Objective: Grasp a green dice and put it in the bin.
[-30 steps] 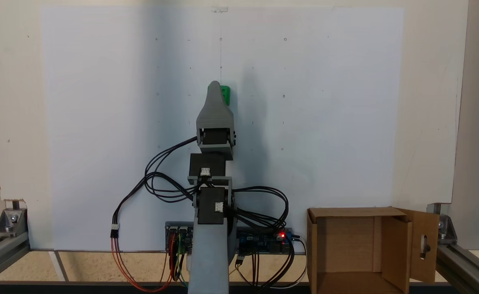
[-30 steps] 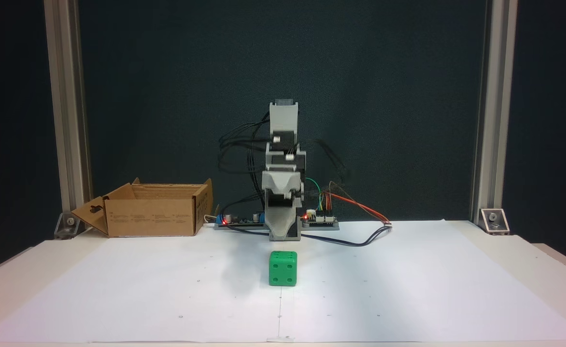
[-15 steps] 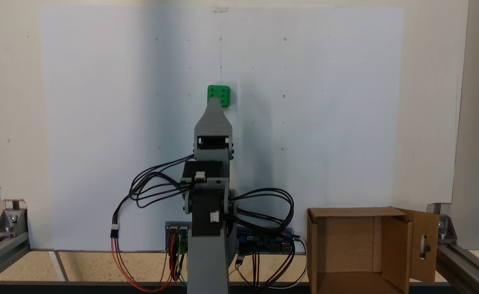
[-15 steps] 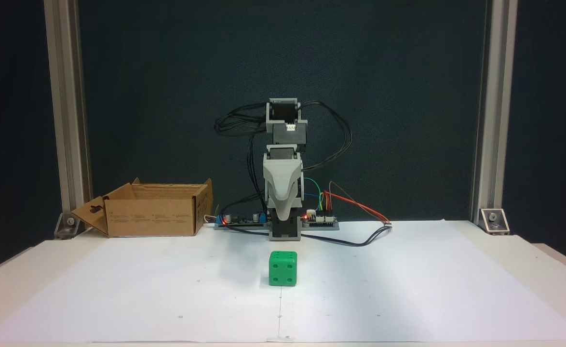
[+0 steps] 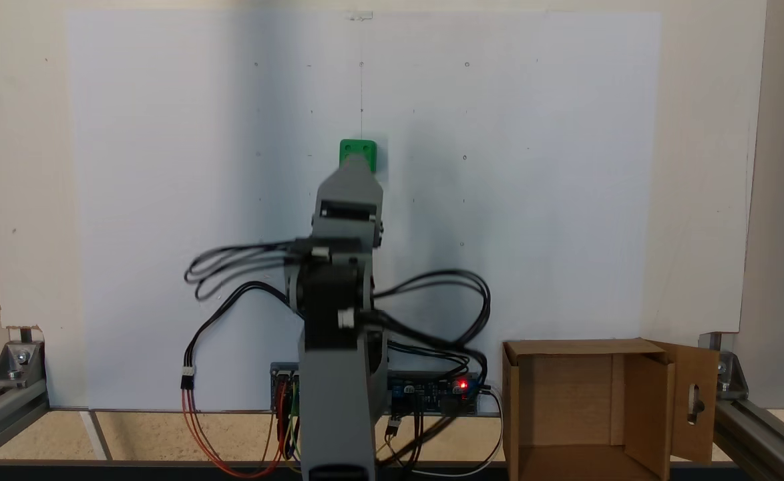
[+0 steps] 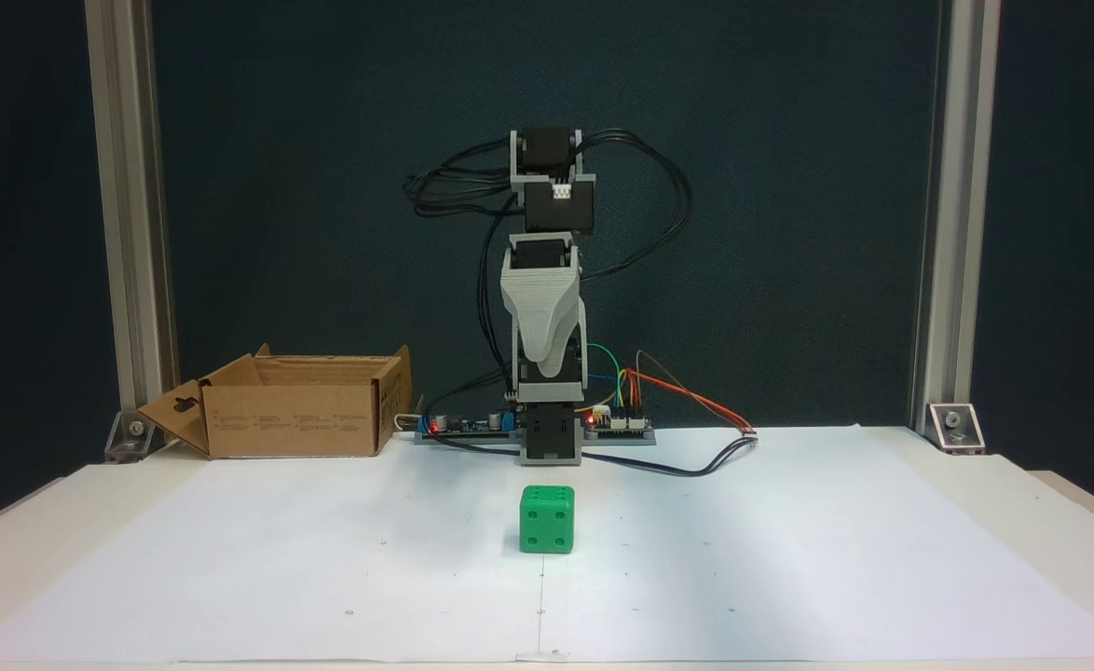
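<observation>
Hanging raised with gripper (image 6: 544, 373) pointing down, jaws one behind the other, so apart or together cannot be told. Green dice (image 6: 547, 519) below and ahead on white paper (image 6: 789, 559); bin (image 6: 295, 417) well aside.

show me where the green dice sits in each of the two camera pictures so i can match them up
A fixed view: the green dice lies upper centre on the white paper, its lower part hidden behind the arm.
A fixed view: the green dice stands low at centre, in front of the arm's base.
Shared landmark: the cardboard box.
</observation>
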Controlling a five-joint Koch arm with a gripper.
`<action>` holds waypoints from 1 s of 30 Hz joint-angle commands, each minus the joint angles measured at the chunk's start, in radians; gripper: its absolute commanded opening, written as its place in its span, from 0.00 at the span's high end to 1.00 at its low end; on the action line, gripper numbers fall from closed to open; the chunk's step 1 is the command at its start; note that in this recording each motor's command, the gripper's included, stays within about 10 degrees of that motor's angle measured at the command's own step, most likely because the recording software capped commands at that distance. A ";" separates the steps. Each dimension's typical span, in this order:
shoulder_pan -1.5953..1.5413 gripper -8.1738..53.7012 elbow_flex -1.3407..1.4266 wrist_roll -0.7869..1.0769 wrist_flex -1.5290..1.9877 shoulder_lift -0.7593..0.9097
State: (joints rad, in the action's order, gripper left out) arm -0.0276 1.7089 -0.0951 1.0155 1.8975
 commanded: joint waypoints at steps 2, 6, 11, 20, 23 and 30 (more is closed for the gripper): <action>-0.002 0.17 -0.129 -0.043 0.015 -0.084; -0.002 0.17 -0.235 -0.046 0.028 -0.221; -0.002 0.17 -0.278 -0.046 0.041 -0.319; 0.000 0.17 -0.213 -0.048 0.014 -0.345; -0.003 0.17 -0.150 -0.048 -0.046 -0.347; -0.005 0.17 -0.051 -0.046 -0.114 -0.345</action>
State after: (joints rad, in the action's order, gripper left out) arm -0.0245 1.6766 -0.1012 0.9250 1.5478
